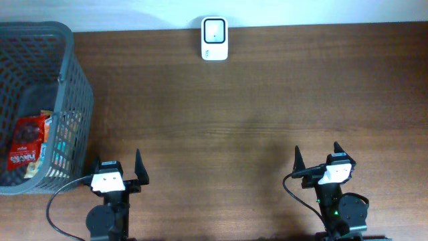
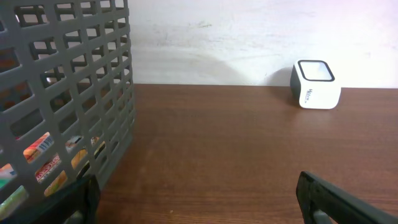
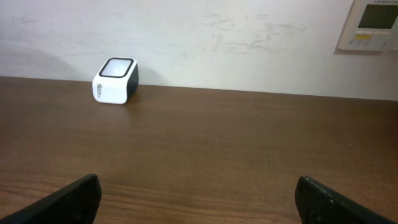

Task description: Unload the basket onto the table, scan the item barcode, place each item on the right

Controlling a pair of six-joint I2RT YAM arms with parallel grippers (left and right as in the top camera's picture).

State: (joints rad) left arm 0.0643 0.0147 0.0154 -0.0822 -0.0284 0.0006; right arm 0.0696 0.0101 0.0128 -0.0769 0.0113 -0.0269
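Observation:
A white barcode scanner stands at the table's far edge; it also shows in the left wrist view as a white scanner and in the right wrist view as the same scanner. Red and orange snack packets lie inside the grey mesh basket at the left. My left gripper is open and empty near the front edge, just right of the basket. Over at the front right my right gripper stands wide open, holding nothing.
The basket wall fills the left of the left wrist view, with packets showing through the holes. A wall controller hangs on the white wall at the back right. Bare brown table lies between the grippers and the scanner.

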